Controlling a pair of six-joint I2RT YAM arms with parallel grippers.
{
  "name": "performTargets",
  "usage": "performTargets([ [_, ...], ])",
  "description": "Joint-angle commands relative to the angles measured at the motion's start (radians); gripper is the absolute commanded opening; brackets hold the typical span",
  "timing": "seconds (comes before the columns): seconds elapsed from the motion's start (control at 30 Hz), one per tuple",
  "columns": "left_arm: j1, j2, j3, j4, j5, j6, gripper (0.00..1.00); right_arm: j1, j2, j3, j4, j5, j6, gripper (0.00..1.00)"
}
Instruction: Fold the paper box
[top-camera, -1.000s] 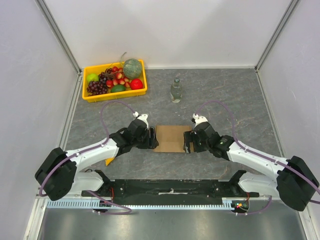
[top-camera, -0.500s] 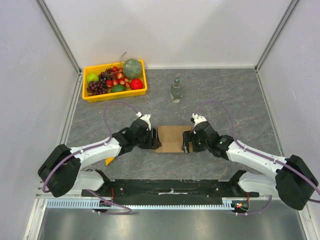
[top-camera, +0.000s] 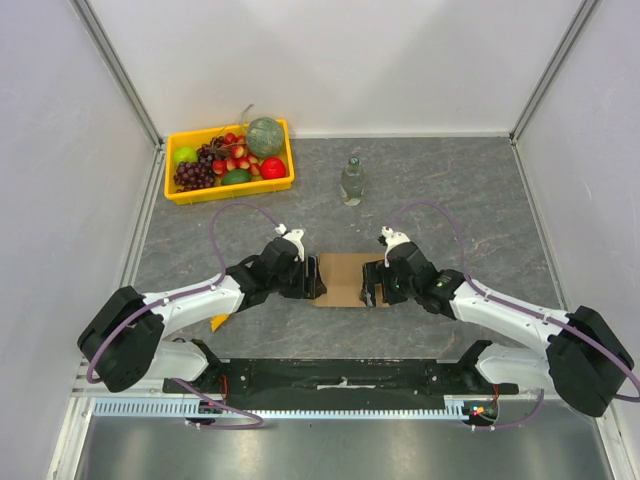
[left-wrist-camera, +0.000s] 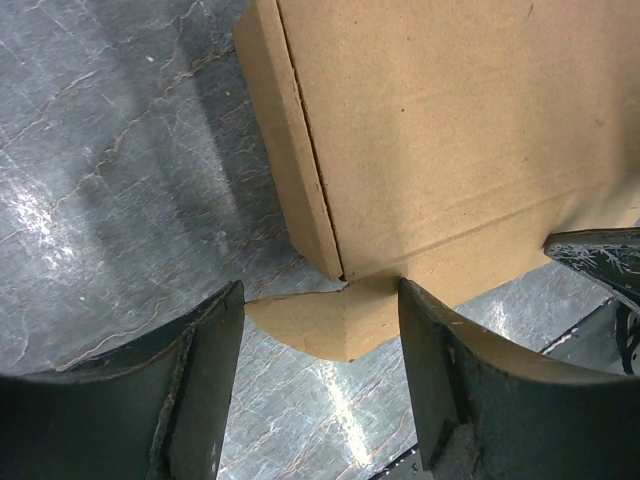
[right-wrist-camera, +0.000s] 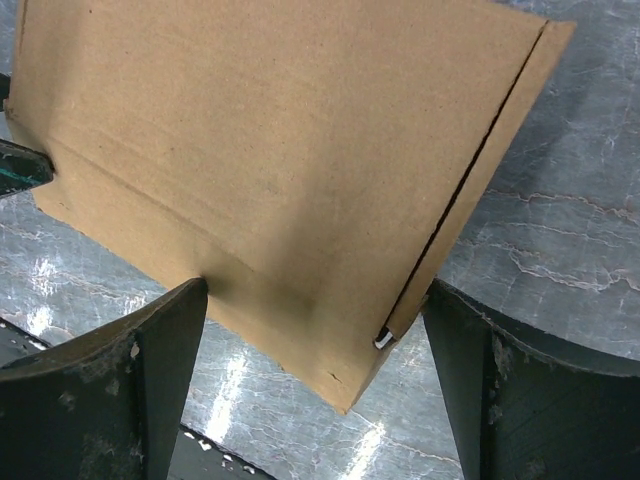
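Observation:
The paper box (top-camera: 343, 278) is a slim, closed brown cardboard box lying flat on the grey table between my two grippers. My left gripper (top-camera: 313, 277) is open at the box's left end. In the left wrist view the box (left-wrist-camera: 450, 130) fills the top right, and a small rounded flap (left-wrist-camera: 335, 322) juts from its corner into the open left gripper (left-wrist-camera: 320, 400). My right gripper (top-camera: 371, 286) is open at the box's right end. In the right wrist view a corner of the box (right-wrist-camera: 270, 150) lies in the right gripper (right-wrist-camera: 315, 390), with both fingertips at its edges.
A yellow tray (top-camera: 184, 194) of fruit stands at the back left. A clear plastic bottle (top-camera: 351, 181) stands upright behind the box. A small yellow object (top-camera: 219, 322) lies under the left arm. White walls close in the table's sides and back.
My left gripper has moved right, up to the box's left end. My right gripper has shifted slightly left against the right end. The box has stayed flat.

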Motion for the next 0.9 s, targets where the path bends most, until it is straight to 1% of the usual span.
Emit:
performTargets([
  [0.0,-0.008,-0.001,0.003,0.064,0.047,-0.021,0.69,-0.001,0.014,-0.008,0.046,-0.016,0.012,0.95],
  [0.2,-0.008,-0.001,-0.004,0.070,0.076,-0.036,0.68,-0.001,0.031,-0.017,0.043,-0.016,0.011,0.96],
  [0.23,-0.009,-0.002,-0.006,0.096,0.079,-0.038,0.68,-0.001,0.035,-0.017,0.043,-0.016,0.011,0.95],
  [0.4,-0.008,-0.004,-0.009,0.092,0.070,-0.038,0.67,-0.001,0.037,-0.014,0.029,0.007,0.009,0.98],
  [0.7,-0.006,-0.019,-0.004,0.080,0.041,-0.027,0.67,-0.001,-0.026,0.012,-0.042,0.065,-0.006,0.98],
  [0.73,-0.006,-0.020,-0.003,0.055,0.039,-0.027,0.67,-0.001,-0.030,0.017,-0.048,0.067,-0.011,0.98],
  [0.87,-0.006,-0.020,0.002,0.047,0.038,-0.024,0.67,-0.001,-0.053,0.032,-0.095,0.088,-0.026,0.98],
])
